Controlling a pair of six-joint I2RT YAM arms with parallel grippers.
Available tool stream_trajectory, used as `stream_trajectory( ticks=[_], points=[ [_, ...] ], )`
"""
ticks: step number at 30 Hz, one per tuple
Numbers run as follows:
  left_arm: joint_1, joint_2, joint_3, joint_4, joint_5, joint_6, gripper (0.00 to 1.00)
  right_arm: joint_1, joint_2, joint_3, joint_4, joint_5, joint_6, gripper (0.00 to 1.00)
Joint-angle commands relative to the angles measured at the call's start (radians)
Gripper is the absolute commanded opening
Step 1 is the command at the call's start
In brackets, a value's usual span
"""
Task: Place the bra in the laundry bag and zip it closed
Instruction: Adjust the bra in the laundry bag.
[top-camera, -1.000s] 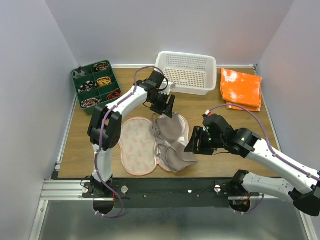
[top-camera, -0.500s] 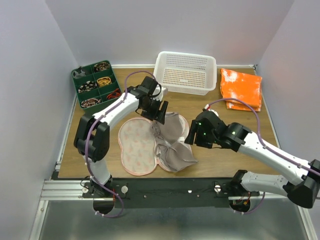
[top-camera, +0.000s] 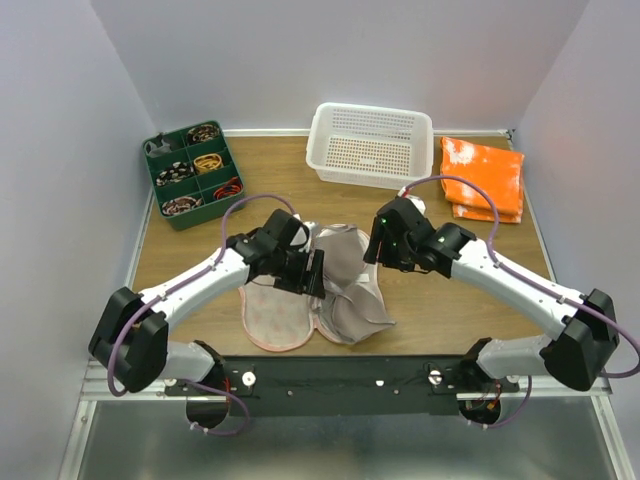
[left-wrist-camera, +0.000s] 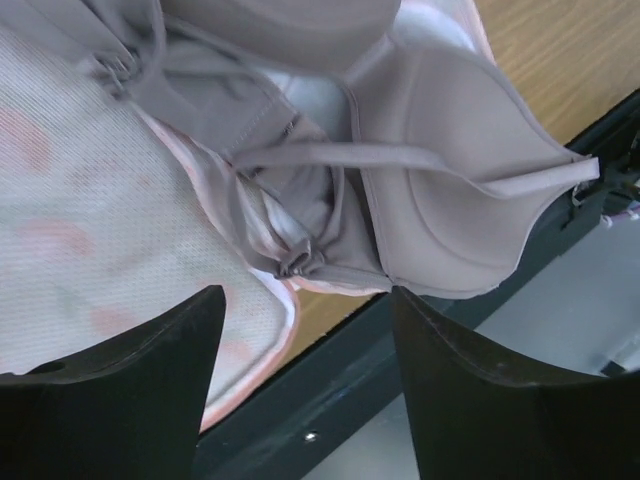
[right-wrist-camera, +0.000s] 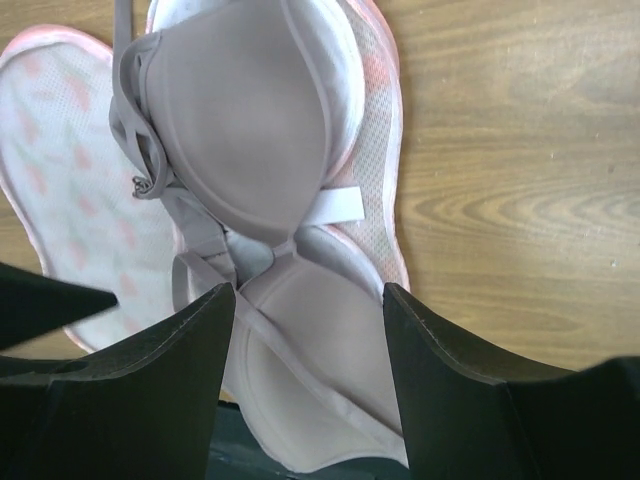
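Note:
The laundry bag (top-camera: 262, 305) lies open flat near the table's front edge, pink print inside up. The taupe bra (top-camera: 345, 285) lies on its right half, one cup far, one cup near, and the near cup reaches past the bag's rim. My left gripper (top-camera: 315, 272) is open and empty, just above the bag's middle at the bra's left edge. My right gripper (top-camera: 375, 245) is open and empty above the bra's far right side. The left wrist view shows the bra (left-wrist-camera: 450, 190) and the bag (left-wrist-camera: 80, 220). The right wrist view shows both cups (right-wrist-camera: 240, 130) on the bag (right-wrist-camera: 60, 150).
A white perforated basket (top-camera: 372, 145) stands at the back. An orange-and-white folded cloth (top-camera: 483, 177) lies at the back right. A green compartment tray (top-camera: 192, 172) of small items is at the back left. The black rail (top-camera: 340, 375) runs along the table's front edge.
My left gripper has swung from the bag's far side down to its middle. My right gripper has moved from the bra's near right to its far right. The bra has stayed on the bag.

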Motion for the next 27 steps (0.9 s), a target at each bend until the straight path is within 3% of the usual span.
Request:
stream_trajectory(
  ticks=[1, 7, 10, 17, 27],
  points=[
    [-0.025, -0.052, -0.094, 0.189, 0.037, -0.188, 0.68, -0.011, 0.025, 0.038, 0.047, -0.019, -0.058, 0.69],
    [-0.043, -0.020, -0.121, 0.272, 0.020, -0.249, 0.63, -0.015, 0.022, 0.041, 0.054, -0.016, -0.064, 0.69],
    [-0.071, 0.032, -0.115, 0.306, 0.000, -0.274, 0.55, -0.016, 0.022, 0.038, 0.052, -0.014, -0.064, 0.69],
    [-0.128, 0.080, -0.080, 0.228, -0.117, -0.306, 0.45, -0.016, 0.000, 0.033, 0.041, -0.003, -0.059, 0.69],
    [-0.145, 0.018, -0.104, 0.214, -0.244, -0.390, 0.49, -0.018, 0.002, 0.013, 0.057, -0.023, -0.056, 0.69]
  ],
)
